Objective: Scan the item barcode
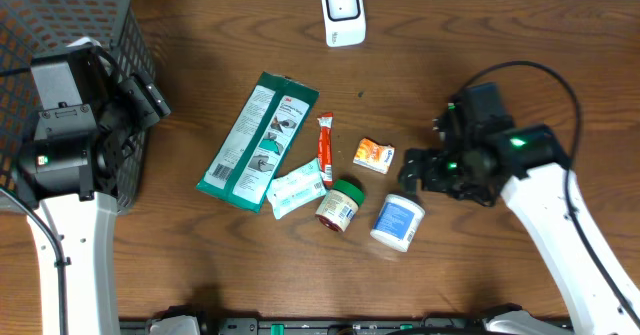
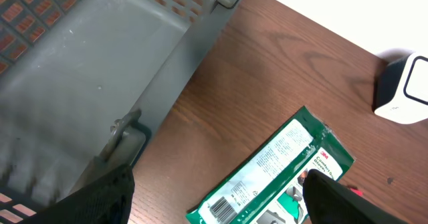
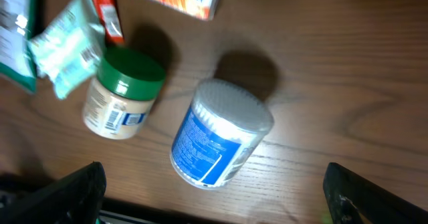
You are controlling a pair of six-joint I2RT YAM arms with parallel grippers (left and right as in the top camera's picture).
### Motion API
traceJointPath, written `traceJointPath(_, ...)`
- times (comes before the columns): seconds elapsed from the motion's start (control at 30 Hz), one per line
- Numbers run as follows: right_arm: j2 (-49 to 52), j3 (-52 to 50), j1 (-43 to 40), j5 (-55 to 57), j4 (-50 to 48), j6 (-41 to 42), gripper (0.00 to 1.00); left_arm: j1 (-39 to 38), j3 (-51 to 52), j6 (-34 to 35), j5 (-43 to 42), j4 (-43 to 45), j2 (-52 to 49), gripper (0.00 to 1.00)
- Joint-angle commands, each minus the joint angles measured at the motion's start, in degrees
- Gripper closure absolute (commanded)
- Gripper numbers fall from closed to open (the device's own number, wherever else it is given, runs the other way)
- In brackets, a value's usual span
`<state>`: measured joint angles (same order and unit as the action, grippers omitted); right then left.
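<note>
Blue-labelled white tub (image 1: 398, 221) lay on the wooden table (image 1: 520, 35), seemingly on its side. It was at the right end of the cluster of goods, just beside the green-lidded jar (image 1: 338, 205) and near the small orange box (image 1: 373, 155). We judged it the likeliest item to scan, since the right gripper (image 1: 418, 172) hung over it with fingers spread wide, holding nothing. No item was off the table, so we reckoned the task barely begun. The grasp, the carry to the white scanner (image 1: 342, 12) at the table's far edge, and the showing of the barcode were all left. Further left lay the green 3M packet (image 1: 258, 135), its barcode facing up in the left wrist view. The left gripper (image 1: 143, 100) hung by the grey basket (image 1: 60, 15), fingers also spread and empty.
</note>
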<state>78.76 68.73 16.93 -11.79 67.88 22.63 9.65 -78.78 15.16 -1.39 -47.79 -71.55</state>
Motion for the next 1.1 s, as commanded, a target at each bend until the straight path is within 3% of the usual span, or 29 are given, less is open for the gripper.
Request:
traceJointPath(0.0,5.3,0.8,4.3,-0.1,-0.2,1.2,0.01,0.5,-0.7,-0.5,0.8,-0.2,0.2,0.17)
traceJointPath(0.23,10.3,0.8,6.3,0.1,-0.7,1.2,0.01,0.5,-0.7,-0.5,0.8,-0.2,0.2,0.17)
traceJointPath(0.47,12.2,0.9,6.1,4.0,-7.4,0.7,0.01,0.5,-0.7,-0.5,0.8,-0.2,0.2,0.17)
traceJointPath(0.7,12.2,13.3,-1.9,3.8,-3.0,-6.0,0.01,0.5,-0.7,-0.5,0.8,-0.2,0.2,0.17)
traceJointPath(1.07,20.4,9.9,-2.2,3.8,-11.8,-9.4,0.01,0.5,-0.7,-0.5,0.8,-0.2,0.2,0.17)
